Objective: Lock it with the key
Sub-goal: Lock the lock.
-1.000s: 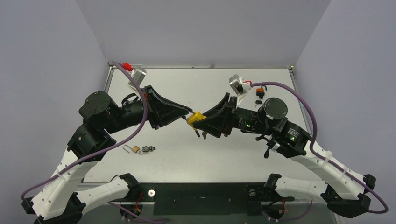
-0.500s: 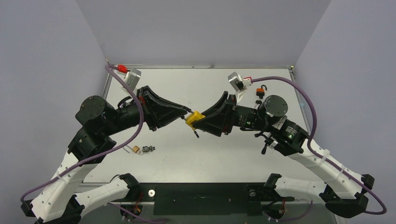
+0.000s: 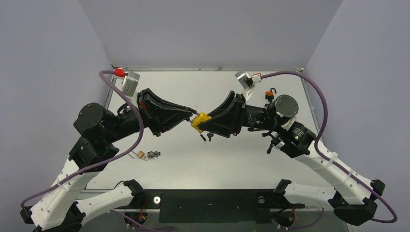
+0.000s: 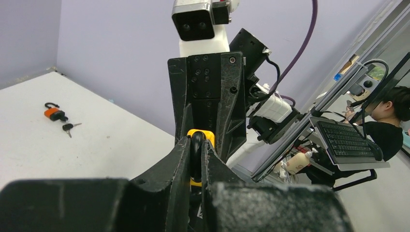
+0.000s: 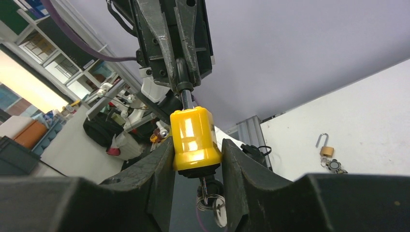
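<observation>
Here, your right end effector (image 5: pixel 196 145) clamps the glossy yellow rounded plastic padlock (image 5: pixel 193 130); your left end effector (image 4: pixel 196 151) pinches its black curved shackle (image 4: pixel 197 140); a metal key (image 5: pixel 205 187) hangs beneath.

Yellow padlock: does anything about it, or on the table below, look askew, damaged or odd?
Nothing looks damaged or spilled. The yellow padlock is held in mid-air, body in the right gripper, shackle pinched by the left gripper, a key dangling from its underside. A brass padlock and an orange padlock lie on the table.
</observation>
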Available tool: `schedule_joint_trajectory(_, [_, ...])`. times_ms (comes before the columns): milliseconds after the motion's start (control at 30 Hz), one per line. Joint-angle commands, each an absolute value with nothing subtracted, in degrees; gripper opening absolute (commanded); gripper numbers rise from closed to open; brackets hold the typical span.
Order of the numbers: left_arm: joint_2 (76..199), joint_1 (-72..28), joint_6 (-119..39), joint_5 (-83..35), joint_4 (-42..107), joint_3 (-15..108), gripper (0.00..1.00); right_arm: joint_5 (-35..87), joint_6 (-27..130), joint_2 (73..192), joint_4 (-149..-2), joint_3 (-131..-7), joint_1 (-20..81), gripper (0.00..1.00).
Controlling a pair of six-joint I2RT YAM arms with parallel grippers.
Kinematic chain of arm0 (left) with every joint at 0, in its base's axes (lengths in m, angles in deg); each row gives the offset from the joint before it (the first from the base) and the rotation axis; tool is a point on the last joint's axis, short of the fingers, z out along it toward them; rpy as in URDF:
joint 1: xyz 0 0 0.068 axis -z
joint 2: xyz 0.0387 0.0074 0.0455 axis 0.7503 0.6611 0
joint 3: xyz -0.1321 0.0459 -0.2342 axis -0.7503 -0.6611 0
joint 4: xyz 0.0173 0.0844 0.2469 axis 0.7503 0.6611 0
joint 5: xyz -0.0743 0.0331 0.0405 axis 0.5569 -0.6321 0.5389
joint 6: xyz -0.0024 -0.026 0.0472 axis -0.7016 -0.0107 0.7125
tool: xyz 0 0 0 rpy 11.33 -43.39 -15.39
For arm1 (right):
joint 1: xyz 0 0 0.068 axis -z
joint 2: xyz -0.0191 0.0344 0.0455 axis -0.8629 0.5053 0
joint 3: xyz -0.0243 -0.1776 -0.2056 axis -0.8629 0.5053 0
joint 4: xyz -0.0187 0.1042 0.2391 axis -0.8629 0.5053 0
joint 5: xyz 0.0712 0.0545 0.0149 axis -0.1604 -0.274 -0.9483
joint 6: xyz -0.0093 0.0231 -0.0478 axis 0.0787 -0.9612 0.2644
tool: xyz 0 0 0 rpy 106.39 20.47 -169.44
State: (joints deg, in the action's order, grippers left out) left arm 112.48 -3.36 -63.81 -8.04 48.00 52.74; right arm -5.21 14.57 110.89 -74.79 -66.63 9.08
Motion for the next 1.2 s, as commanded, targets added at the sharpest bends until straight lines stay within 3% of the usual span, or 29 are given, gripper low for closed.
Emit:
schedule_joint_trajectory(0, [112.1, -1.1, -61.9, -7.3, 47.4, 51.1, 0.0, -4.9, 8.7, 110.5, -91.7, -68.6, 10.3, 0.0])
schedule_joint_trajectory(433, [114.6, 8.3, -62.5, -16.1, 46.0, 48.6, 0.0, 10.8, 18.7, 109.7, -82.9, -70.2, 10.3, 0.0])
schedule_joint_trajectory(700, [115.1, 10.6, -63.0, -18.6, 44.6, 45.9, 0.0, 11.7, 18.8, 112.6, -84.4, -72.7, 10.3, 0.0])
schedule_joint_trajectory(1167, [114.4, 12.9, -60.1, -18.3, 42.7, 43.2, 0.0, 2.3, 4.0, 116.4, -100.0, -73.7, 11.6, 0.0])
